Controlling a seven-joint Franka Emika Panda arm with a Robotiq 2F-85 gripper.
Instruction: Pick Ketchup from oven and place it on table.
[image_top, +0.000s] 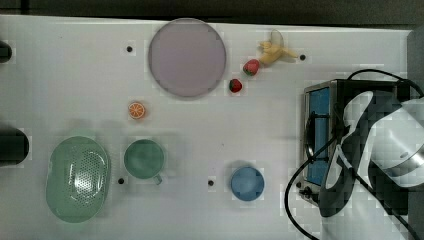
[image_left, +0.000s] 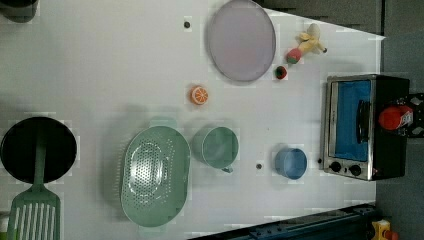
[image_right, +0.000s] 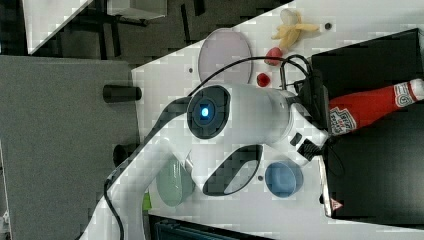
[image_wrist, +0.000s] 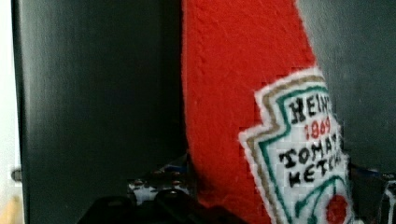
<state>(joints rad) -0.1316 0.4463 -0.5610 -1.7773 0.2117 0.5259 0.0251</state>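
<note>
In the top view the oven (image_top: 325, 132) stands at the table's (image_top: 60, 75) right edge, its blue glass door facing the table's middle, and the white arm (image_top: 395, 135) reaches over its black top. A grey plate (image_top: 187, 57) lies near the far edge, with two strawberries (image_top: 251, 67) and a banana (image_top: 275, 50) beside it; an orange slice (image_top: 136, 110), a green colander (image_top: 77, 179), a green cup (image_top: 144, 159) and a blue bowl (image_top: 247, 183) lie toward the near edge. In the left view the ketchup (image_left: 395, 117) lies on top of the oven (image_left: 350, 127), seen from above, with dark parts of the gripper (image_left: 412, 117) just beside it. In the right view the ketchup (image_right: 372, 107) rests on the oven's (image_right: 380, 160) black top, white cap away from the arm (image_right: 250, 117), and its base sits at the gripper (image_right: 320, 122). In the wrist view the red body and label of the ketchup (image_wrist: 243, 93) sit close against the black oven (image_wrist: 93, 93), between the fingers (image_wrist: 161, 184); whether they clamp it or stand loose, I cannot tell.
</note>
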